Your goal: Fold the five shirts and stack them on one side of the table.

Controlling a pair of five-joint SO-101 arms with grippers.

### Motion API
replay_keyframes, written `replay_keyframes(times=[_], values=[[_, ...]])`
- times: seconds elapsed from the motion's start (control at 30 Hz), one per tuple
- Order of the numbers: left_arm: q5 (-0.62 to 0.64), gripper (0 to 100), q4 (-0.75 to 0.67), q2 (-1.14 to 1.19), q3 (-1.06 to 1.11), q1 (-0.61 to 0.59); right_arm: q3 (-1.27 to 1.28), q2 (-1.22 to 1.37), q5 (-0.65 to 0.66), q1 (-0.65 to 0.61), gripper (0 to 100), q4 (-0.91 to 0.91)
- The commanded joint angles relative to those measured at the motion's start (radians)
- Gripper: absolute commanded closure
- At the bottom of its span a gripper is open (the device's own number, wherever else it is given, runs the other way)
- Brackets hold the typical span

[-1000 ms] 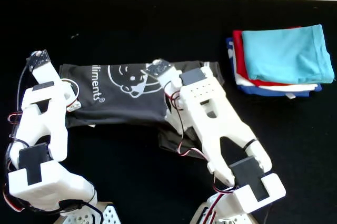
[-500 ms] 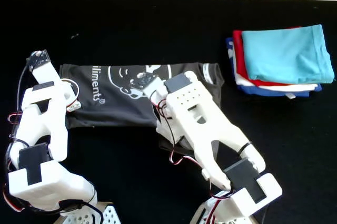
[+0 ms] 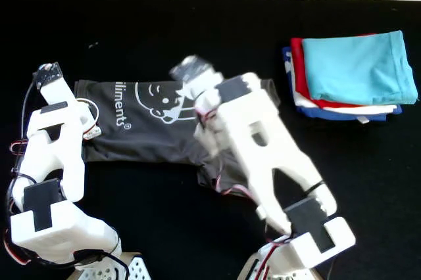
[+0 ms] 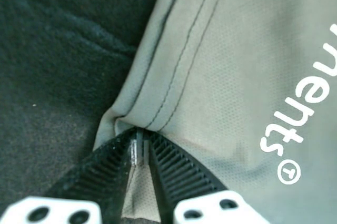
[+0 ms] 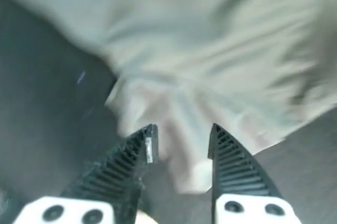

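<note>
Dark shirt (image 3: 145,129) lies left of centre on table (image 3: 197,30), right end now more rumpled; right gripper (image 5: 182,132), spread, has swung farther across it; left gripper (image 4: 141,140) pinches left hem; folded stack (image 3: 355,76) well right

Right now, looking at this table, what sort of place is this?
Probably a robotics lab bench set up for laundry-folding practice. A left arm and right arm, small and white, stand over a dark grey shirt on a black-covered table, with a stack of folded shirts at one side.
</note>
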Motion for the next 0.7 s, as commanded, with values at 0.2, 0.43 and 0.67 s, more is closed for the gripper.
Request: replay_keyframes(times=[0.2, 0.43, 0.67], values=[[0.009, 99, -0.034, 0.001, 0.002, 0.005, -0.312, 0.297, -0.012, 0.305, 95.4, -0.2], [0.009, 99, -0.034, 0.001, 0.002, 0.005, -0.605, 0.618, -0.009, 0.351, 94.7, -0.199], [0.009, 99, -0.034, 0.001, 0.002, 0.005, -0.802, 0.808, -0.008, 0.47, 94.7, -0.189]])
